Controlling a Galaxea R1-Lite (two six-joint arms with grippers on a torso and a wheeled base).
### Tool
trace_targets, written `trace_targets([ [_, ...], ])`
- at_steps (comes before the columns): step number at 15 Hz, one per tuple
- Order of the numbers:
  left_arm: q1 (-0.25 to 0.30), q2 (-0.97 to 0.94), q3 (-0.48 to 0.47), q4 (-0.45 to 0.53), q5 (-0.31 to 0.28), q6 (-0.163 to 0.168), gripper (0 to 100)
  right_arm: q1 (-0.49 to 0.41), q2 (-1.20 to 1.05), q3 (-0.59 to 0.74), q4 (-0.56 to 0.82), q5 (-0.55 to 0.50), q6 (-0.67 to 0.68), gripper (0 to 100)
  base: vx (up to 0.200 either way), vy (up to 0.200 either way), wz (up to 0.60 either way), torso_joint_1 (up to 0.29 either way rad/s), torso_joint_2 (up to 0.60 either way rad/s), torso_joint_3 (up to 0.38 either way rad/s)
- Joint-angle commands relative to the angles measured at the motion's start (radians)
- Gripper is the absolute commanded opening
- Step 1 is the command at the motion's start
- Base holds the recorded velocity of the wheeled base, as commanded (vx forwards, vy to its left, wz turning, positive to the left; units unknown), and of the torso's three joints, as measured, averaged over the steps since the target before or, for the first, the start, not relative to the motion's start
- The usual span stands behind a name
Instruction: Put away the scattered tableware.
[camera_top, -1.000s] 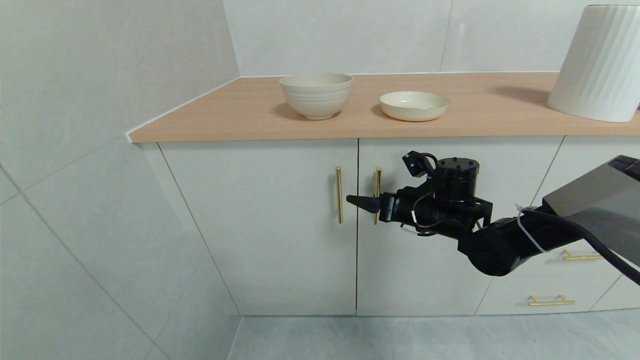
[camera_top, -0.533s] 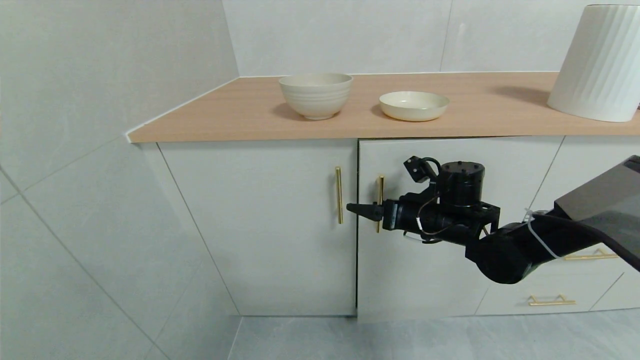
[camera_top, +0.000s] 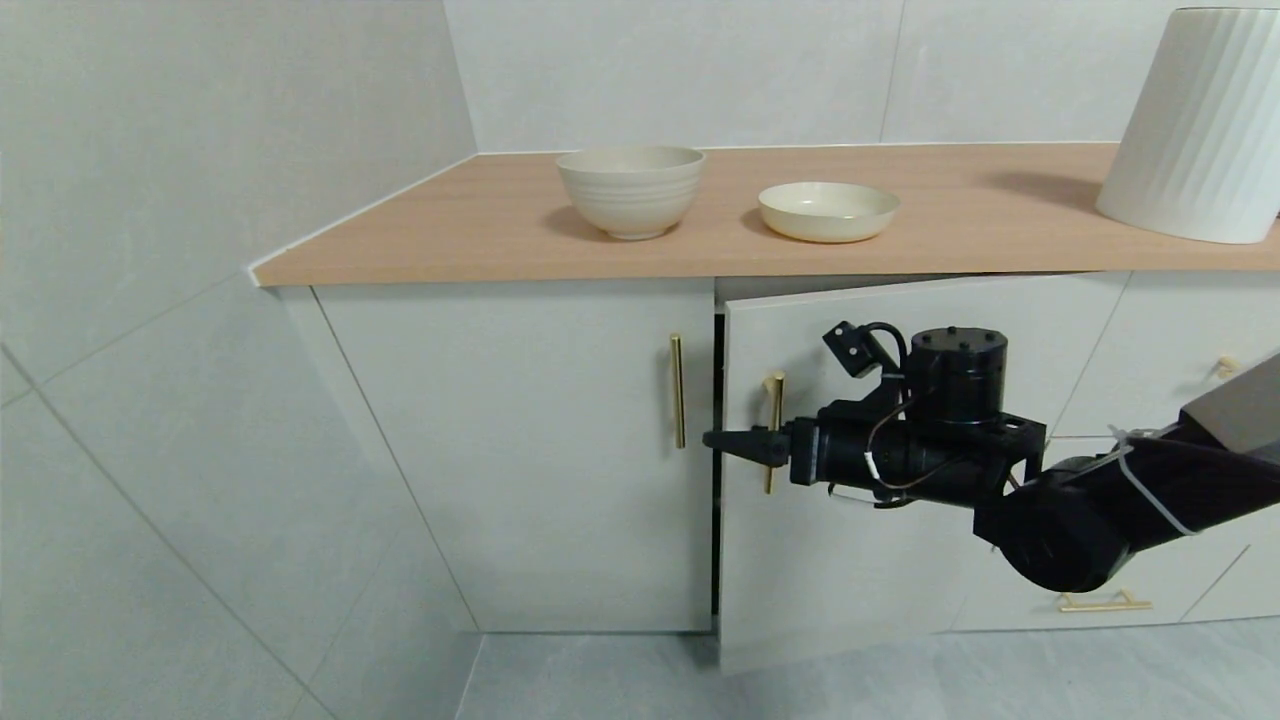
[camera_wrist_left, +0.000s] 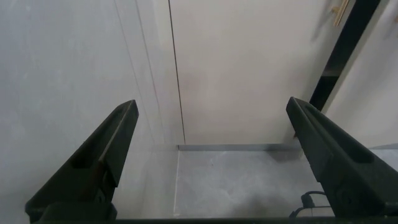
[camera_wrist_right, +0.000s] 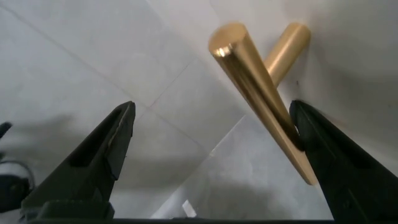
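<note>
Head view has the right gripper (camera_top: 725, 440) held level at the gold handle (camera_top: 773, 400) of the right door (camera_top: 830, 580), its tip reaching past the bar towards the left door (camera_top: 520, 450). Right wrist view shows its fingers (camera_wrist_right: 106, 155) spread wide, with the handle between them and close against one finger; whether it touches that finger I cannot tell, and nothing is pinched. The right door stands ajar, its handle edge out from the cabinet, with a dark gap beside the shut left door and the left handle (camera_top: 677, 390). Left wrist view shows the left gripper (camera_wrist_left: 211, 109) with fingers likewise spread and empty, facing the foot of the cabinet, the floor (camera_wrist_left: 236, 174) and the tiled wall. Above the doors, on the tabletop (camera_top: 450, 235), sits the tableware: a ribbed bowl (camera_top: 631, 190) over the left door and, near it to the robot's right but not touching, a shallow plate (camera_top: 828, 211) over the right door. Further right on the tabletop stands a tall white ribbed container (camera_top: 1200, 130), well apart from the plate. Low down, right of the ajar door, is a gold drawer handle (camera_top: 1103, 602)
</note>
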Motion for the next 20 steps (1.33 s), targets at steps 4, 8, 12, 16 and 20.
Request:
trace_targets([
  [4,-0.001,0.0,0.0,0.0,0.0,0.0,100,0.002,-0.146,0.128,-0.007,0.089,0.018,100,0.0,0.0,0.0,0.0,0.0,0.0],
  [8,0.001,0.0,0.0,0.0,0.0,0.0,100,0.01,-0.207,0.217,-0.007,0.119,0.019,100,0.0,0.0,0.0,0.0,0.0,0.0],
  [12,-0.001,0.0,0.0,0.0,0.0,0.0,100,0.01,-0.244,0.256,-0.027,0.134,0.016,100,0.0,0.0,0.0,0.0,0.0,0.0],
  [16,-0.001,0.0,0.0,0.0,0.0,0.001,100,0.01,-0.25,0.283,-0.078,0.148,0.019,100,0.0,0.0,0.0,0.0,0.0,0.0],
  [20,-0.001,0.0,-0.006,-0.009,-0.012,0.027,100,0.013,-0.247,0.292,-0.079,0.165,0.019,100,0.0,0.0,0.0,0.0,0.0,0.0],
])
